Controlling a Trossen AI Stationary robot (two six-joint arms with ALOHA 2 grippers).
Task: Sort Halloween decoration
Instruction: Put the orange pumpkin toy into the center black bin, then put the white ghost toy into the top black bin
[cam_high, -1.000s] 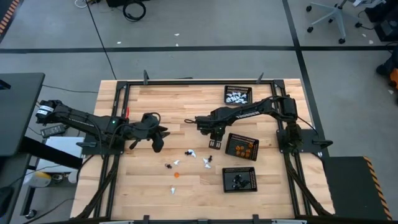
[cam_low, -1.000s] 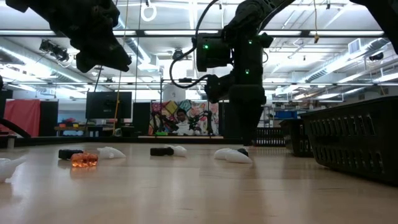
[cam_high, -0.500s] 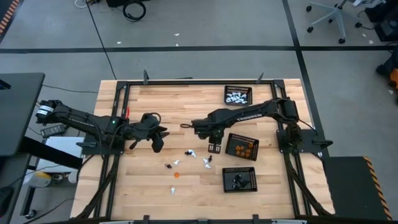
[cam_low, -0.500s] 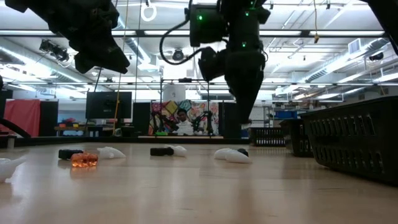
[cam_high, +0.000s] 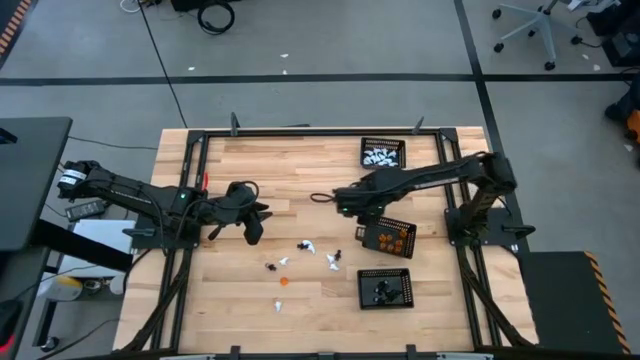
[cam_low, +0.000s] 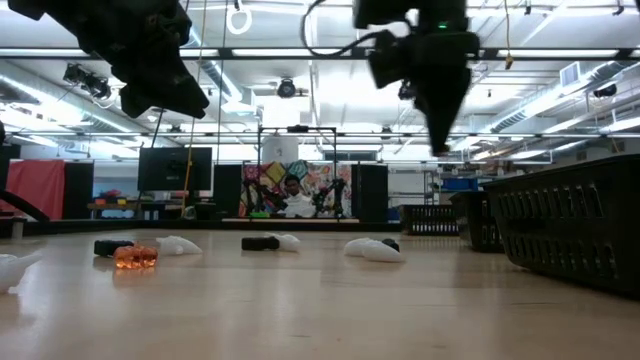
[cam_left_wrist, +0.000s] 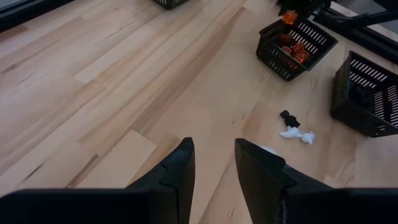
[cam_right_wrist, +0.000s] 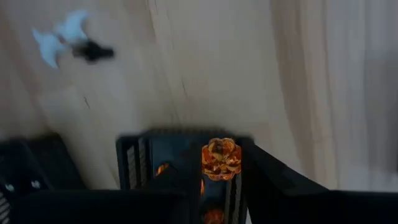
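The Halloween decoration is tiny figures. Several white, black and orange ones (cam_high: 303, 246) lie loose on the wooden table's middle. One orange figure (cam_right_wrist: 221, 157) is in my right gripper (cam_high: 357, 234), which points down, high above the table, over the left edge of the tray of orange figures (cam_high: 392, 238). It is shut on that figure. My left gripper (cam_high: 252, 232) hangs raised over the table's left part, open, with nothing between its fingers (cam_left_wrist: 181, 168). My right gripper pinches the orange figure's two sides (cam_right_wrist: 211, 159) between its two fingertips (cam_right_wrist: 258, 171). The fingers come from above, pointing down. The figure is lifted clear and sits over the tray's left wall (cam_right_wrist: 180, 138).
A tray of white figures (cam_high: 383, 152) stands at the far right and a tray of black figures (cam_high: 386, 288) at the near right. A black metal frame (cam_high: 300, 132) runs around the table. Bare wood lies between the two grippers.
My right gripper has risen well above the table and gone toward the table's right edge, to the orange tray's left edge. It still points down and its fingers have kept their gap.
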